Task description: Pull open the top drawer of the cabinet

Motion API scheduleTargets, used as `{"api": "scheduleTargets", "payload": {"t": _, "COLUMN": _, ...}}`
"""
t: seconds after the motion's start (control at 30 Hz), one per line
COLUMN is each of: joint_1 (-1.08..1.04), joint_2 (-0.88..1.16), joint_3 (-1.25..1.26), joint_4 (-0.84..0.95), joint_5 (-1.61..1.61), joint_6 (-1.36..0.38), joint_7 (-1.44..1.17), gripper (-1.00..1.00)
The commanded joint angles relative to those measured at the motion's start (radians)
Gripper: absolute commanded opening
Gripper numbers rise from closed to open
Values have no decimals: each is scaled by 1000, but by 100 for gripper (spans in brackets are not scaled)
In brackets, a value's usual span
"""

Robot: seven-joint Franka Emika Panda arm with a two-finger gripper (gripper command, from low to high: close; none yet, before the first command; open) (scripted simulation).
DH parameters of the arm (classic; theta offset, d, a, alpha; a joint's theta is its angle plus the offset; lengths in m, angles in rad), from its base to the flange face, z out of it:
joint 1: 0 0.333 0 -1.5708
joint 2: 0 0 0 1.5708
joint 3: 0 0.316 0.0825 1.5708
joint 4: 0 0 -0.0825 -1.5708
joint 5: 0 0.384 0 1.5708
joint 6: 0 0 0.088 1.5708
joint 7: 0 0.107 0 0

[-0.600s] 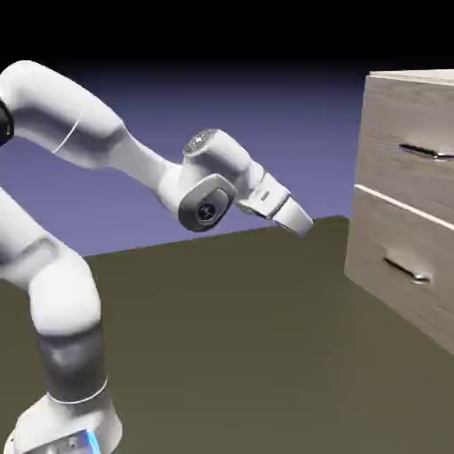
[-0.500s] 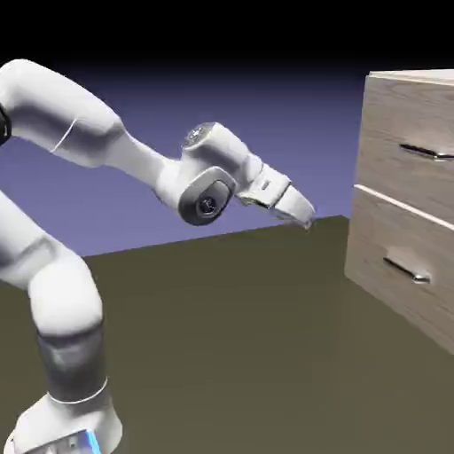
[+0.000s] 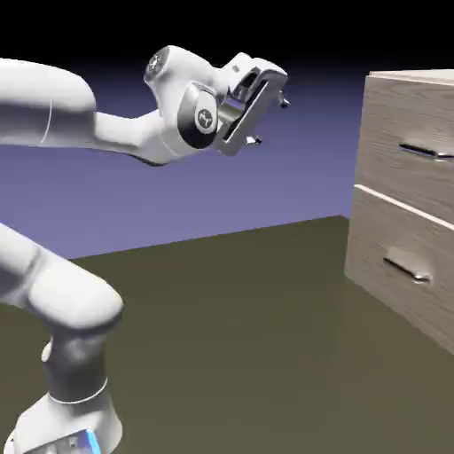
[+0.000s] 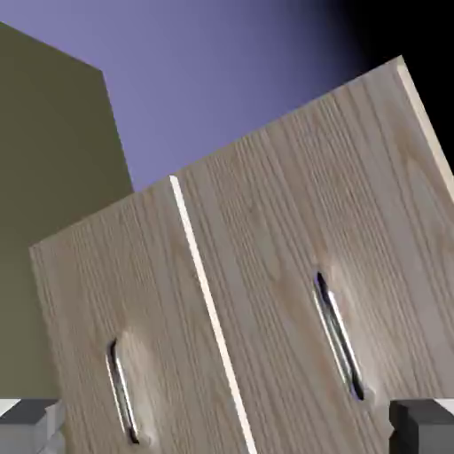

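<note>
The spread claw [image 3: 271,122] holds nothing. Grip the top drawer's slim bar handle [image 3: 426,152] mid-length; smooth metal may slip.

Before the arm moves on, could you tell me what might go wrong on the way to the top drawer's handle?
The open gripper is tilted relative to the top handle, so the fingers might knock the bar instead of straddling it. The bottom handle looks much the same, so the wrong drawer could get pulled.
</note>
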Motion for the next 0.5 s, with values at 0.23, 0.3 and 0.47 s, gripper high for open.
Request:
{"api": "scheduleTargets", "payload": {"t": 0.23, "joint_1": 229, "joint_2": -100, "joint_3": -128, "joint_4": 125, "joint_5": -283, "joint_6": -66, "joint_7": -348, "gripper": 0}}
{"api": "scheduleTargets", "payload": {"t": 0.3, "joint_1": 286, "joint_2": -125, "joint_3": -160, "joint_4": 156, "joint_5": -354, "joint_6": -83, "joint_7": -435, "gripper": 0}}
{"api": "scheduleTargets", "payload": {"t": 0.47, "joint_1": 429, "joint_2": -188, "joint_3": -240, "joint_4": 234, "joint_5": -531, "joint_6": -124, "joint_7": -652, "gripper": 0}}
